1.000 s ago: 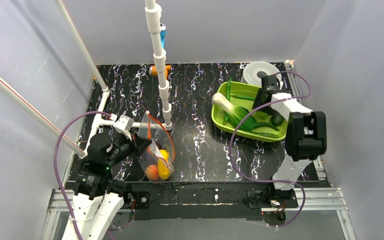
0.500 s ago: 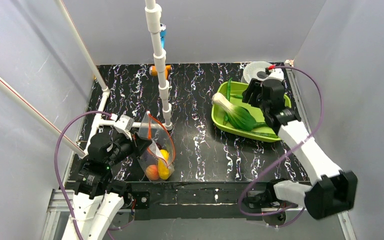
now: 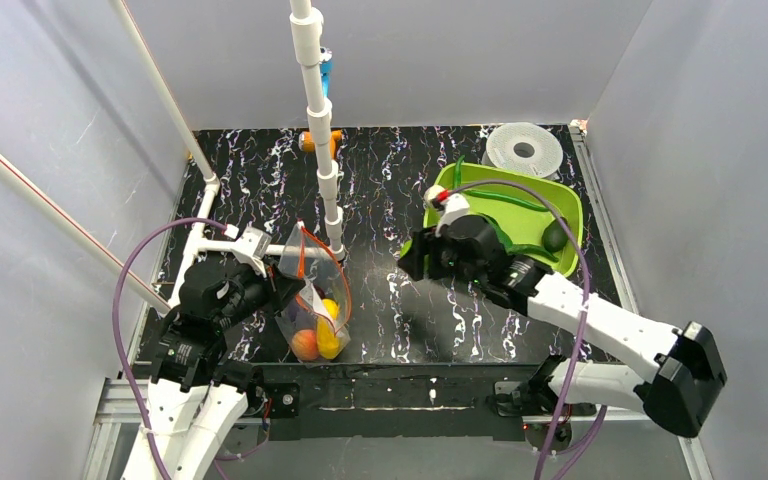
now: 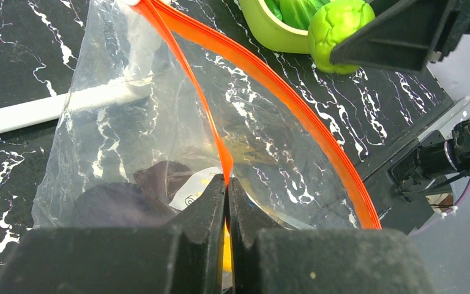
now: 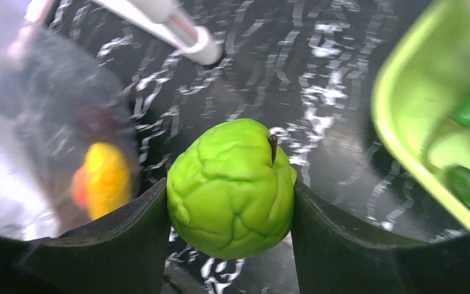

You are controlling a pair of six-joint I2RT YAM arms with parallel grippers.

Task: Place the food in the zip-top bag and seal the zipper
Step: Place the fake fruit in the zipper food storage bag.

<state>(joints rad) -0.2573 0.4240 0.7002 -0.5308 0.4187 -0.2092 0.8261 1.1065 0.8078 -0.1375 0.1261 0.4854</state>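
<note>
R gripper (image 5: 229, 214), clenched on light-green leafy toy ball (image 5: 226, 171), is swinging in toward clear crinkly zip-top bag (image 4: 116, 110), now near its right side, while L gripper (image 4: 227, 184) is pinching its red-orange zipper strip (image 4: 269, 78), mouth gaping, so drop-in's prob. next.

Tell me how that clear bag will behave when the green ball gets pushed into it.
Likely floppy: the zip-top bag sags, creased, from the left gripper's pinch on its zipper. Probably light and apt to swing or fold if the leafy ball nudges its wall. The mouth gapes now, but may collapse.
</note>
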